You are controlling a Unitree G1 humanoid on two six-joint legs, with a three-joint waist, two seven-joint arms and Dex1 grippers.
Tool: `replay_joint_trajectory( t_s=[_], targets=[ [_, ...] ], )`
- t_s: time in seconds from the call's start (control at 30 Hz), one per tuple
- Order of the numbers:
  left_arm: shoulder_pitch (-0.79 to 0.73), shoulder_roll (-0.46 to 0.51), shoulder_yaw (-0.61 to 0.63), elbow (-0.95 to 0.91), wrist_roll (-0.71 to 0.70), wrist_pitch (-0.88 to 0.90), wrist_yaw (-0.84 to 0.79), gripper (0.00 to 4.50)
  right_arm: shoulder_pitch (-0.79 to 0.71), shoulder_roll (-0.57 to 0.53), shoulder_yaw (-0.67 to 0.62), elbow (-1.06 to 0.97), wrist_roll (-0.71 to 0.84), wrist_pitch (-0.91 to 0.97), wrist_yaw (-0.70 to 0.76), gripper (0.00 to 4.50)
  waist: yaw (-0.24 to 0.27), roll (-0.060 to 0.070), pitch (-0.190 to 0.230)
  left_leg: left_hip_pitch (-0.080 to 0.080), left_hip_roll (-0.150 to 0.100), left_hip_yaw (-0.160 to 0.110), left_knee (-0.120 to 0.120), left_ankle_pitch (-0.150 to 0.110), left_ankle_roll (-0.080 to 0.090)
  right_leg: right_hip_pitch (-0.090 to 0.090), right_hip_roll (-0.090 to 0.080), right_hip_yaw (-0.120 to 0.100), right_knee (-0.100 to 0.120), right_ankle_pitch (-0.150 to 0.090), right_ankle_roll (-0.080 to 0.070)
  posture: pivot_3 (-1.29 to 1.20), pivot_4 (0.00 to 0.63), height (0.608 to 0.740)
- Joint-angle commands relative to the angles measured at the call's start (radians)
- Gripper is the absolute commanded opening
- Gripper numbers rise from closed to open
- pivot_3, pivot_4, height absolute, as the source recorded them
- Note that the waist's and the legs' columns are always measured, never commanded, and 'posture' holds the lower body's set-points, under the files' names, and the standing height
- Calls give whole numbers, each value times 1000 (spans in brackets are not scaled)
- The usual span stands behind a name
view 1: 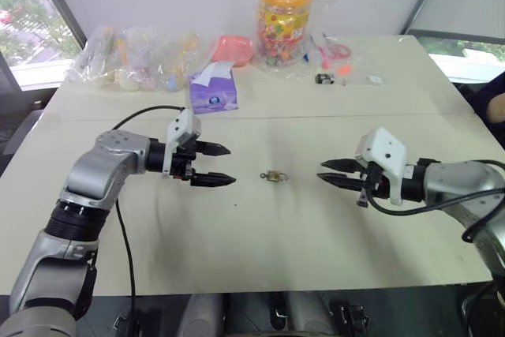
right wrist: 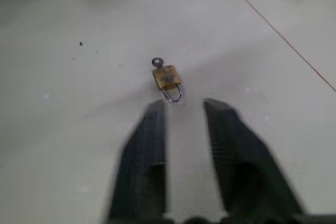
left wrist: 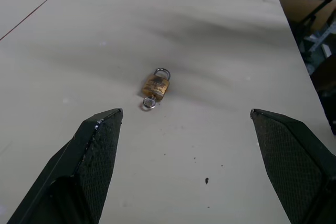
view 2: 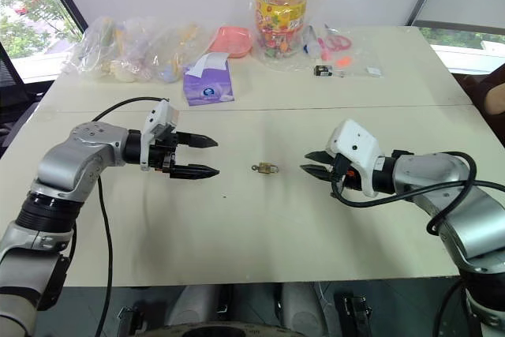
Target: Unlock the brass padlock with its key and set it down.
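Note:
The brass padlock (view 1: 273, 176) lies flat on the cream table (view 1: 260, 250), between my two grippers and touching neither. A small silver key (left wrist: 149, 103) sticks out of its body, opposite the thin wire shackle (right wrist: 173, 96). Whether the shackle is latched, I cannot tell. My left gripper (view 1: 230, 165) hovers just left of the lock with its fingers (left wrist: 100, 145) spread wide and nothing between them. On the other side my right gripper (view 1: 323, 171) points at the shackle end, its fingers (right wrist: 149, 145) parted and empty.
At the back of the table are a purple tissue box (view 1: 213, 92), a candy jar with an orange lid (view 1: 285, 17), plastic bags (view 1: 134, 57), a pink dish (view 1: 233, 49) and a small black item (view 1: 323, 78). A seam (view 1: 316, 116) crosses the table behind the grippers.

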Motion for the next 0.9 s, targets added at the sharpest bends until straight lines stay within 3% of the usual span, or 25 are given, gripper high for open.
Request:
replay_joint_trajectory(
  t_s=[0.03,0.13,0.33,0.53,0.9],
  targets=[
    [-9,2,6,-22,0,-15,-4,4100,-75,6,74,38,-39,-43,22,2904,-1,0,0,0,0,0,0,0,0,0,0,0,0,0,0,0,150,737],
    [-14,-3,8,-18,-1,-16,1,4100,-167,36,188,114,-85,-72,59,4458,-2,0,0,0,0,0,0,0,0,0,0,0,0,0,0,0,150,737],
    [-8,-2,10,-27,2,-14,8,4100,-313,130,406,315,-236,-172,122,4458,-4,0,0,0,0,0,0,0,0,-1,0,0,1,0,0,0,150,737],
    [7,2,16,-48,3,-11,22,4100,-384,210,531,543,-399,-326,149,4458,-2,0,0,-1,0,0,0,0,0,-1,0,0,1,0,0,0,150,737],
    [33,9,18,-83,-3,-7,40,4100,-442,339,532,786,-464,-412,183,4458,-21,0,0,1,0,1,1,0,0,-1,0,0,3,1,0,0,150,737]
  ],
)
